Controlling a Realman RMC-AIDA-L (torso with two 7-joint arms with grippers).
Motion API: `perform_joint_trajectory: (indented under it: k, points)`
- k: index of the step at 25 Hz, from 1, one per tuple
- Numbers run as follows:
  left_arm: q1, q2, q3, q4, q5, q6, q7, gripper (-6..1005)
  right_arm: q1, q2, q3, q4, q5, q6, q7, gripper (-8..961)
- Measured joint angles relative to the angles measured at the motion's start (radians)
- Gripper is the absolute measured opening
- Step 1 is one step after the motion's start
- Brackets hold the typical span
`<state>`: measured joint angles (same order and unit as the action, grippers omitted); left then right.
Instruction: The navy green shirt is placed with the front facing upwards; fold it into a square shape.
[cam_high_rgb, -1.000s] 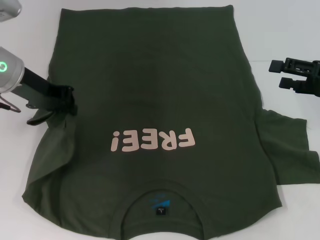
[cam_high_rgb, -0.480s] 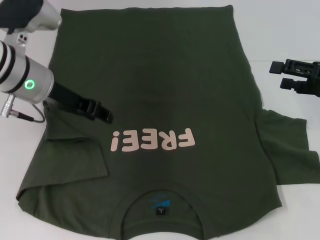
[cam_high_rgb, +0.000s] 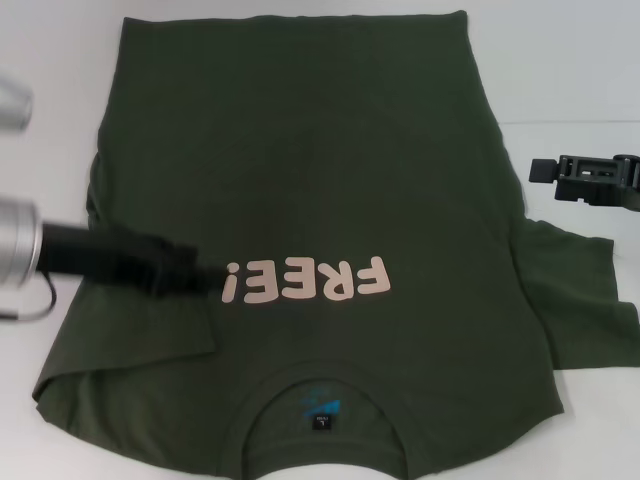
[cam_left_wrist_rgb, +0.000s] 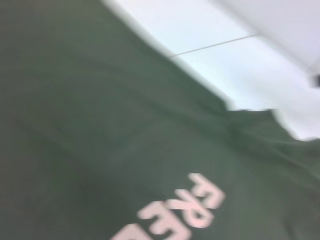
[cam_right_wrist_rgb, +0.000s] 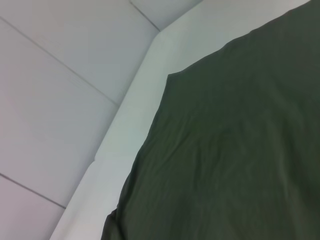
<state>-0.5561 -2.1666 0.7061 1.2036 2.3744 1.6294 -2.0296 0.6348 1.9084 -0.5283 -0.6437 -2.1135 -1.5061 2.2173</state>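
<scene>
The navy green shirt (cam_high_rgb: 320, 170) lies flat on the white table, front up, with pink "FREE!" lettering (cam_high_rgb: 305, 280) and the collar label (cam_high_rgb: 320, 408) nearest me. Its left sleeve (cam_high_rgb: 150, 325) is folded in over the body, while the right sleeve (cam_high_rgb: 580, 300) lies spread out. My left gripper (cam_high_rgb: 200, 280) is low over the shirt beside the lettering, streaked by motion, with nothing seen in it. My right gripper (cam_high_rgb: 548, 180) hangs open over bare table beside the shirt's right edge. The left wrist view shows the shirt (cam_left_wrist_rgb: 100, 125) and lettering (cam_left_wrist_rgb: 185, 205); the right wrist view shows plain shirt cloth (cam_right_wrist_rgb: 235, 150).
The white table (cam_high_rgb: 560, 60) shows bare to the right of the shirt and in a strip at the far left. In the right wrist view the table's edge (cam_right_wrist_rgb: 135, 110) runs beside the shirt's hem corner, with pale floor beyond.
My left gripper carried the left sleeve in over the shirt body, left it lying folded, and has since slid toward me along the lettering. My right gripper dropped slightly toward me.
</scene>
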Motion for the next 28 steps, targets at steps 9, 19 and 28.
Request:
perform_joint_trajectory:
  k: [9, 19, 28]
  points:
    - [0.163, -0.001, 0.052, -0.095, -0.255, 0.033, 0.231, 620, -0.011, -0.006, 0.005, -0.003, 0.003, -0.042, -0.086, 923]
    - [0.153, 0.003, 0.035, -0.129, -0.217, 0.078, 0.161, 620, -0.035, -0.066, -0.003, -0.003, -0.062, -0.115, 0.017, 923]
    - [0.142, 0.005, 0.013, -0.145, -0.218, 0.041, 0.107, 614, -0.109, -0.137, 0.009, -0.020, -0.174, -0.128, 0.165, 923]
